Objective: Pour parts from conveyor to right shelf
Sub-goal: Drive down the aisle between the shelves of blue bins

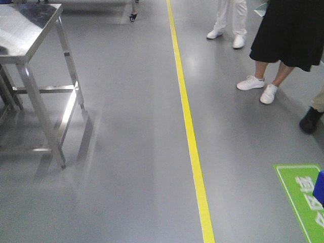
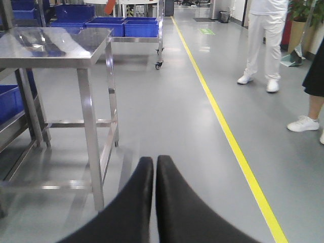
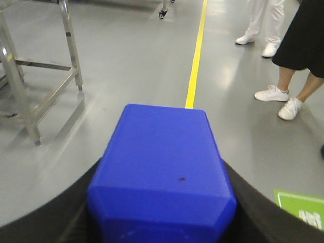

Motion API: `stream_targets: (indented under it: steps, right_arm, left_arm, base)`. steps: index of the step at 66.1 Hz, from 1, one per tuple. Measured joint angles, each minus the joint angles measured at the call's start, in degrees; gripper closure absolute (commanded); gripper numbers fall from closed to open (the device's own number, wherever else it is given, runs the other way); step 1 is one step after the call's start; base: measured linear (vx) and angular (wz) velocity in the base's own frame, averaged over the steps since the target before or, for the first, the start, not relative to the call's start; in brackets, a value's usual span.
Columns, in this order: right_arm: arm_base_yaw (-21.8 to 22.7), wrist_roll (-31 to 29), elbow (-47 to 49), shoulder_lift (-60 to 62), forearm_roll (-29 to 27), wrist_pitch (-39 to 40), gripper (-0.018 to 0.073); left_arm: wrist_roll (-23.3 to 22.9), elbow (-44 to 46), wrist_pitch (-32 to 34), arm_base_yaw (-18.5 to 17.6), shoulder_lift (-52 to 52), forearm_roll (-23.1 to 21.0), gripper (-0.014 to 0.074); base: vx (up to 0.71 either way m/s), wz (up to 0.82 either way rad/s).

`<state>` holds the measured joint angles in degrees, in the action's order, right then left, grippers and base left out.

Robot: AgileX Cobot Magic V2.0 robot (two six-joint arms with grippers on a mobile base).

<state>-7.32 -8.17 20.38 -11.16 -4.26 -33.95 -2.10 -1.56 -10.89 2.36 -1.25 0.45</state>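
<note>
Part (image 3: 162, 167) sits inside the right tool (image 3: 162, 212), apparently clamped on it; left tool (image 2: 154, 164) is pressed together.

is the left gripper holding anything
No, the left gripper is shut, its black jaws pressed together with nothing between them.

The glossy grey floor (image 1: 126, 152) carries a yellow line (image 1: 190, 136) running away from the robot, and a green floor marking (image 1: 298, 197) lies at the near right. Left of the line a stainless-steel desk (image 2: 55, 43) stands on its legs, its polished top mirroring the surroundings. Behind it, at the left edge, a steel rack (image 2: 15, 126) holds a blue bin (image 2: 7, 101) on a low level. Farther back a wheeled cart (image 2: 134, 39) carries blue bins (image 2: 139, 26) side by side. Right of the line, white sneakers (image 1: 250, 82) and a black shoe (image 1: 309, 120) stand on the floor.
</note>
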Motion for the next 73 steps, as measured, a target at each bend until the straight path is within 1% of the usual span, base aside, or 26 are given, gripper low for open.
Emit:
stream_targets:
  steps: [73]
  right_arm:
    - [0.0,0.0,0.0,0.0,0.0,0.0,0.0564]
  left_arm:
    - [0.0,0.0,0.0,0.0,0.0,0.0,0.0603]
  base:
    - [0.81,-0.01]
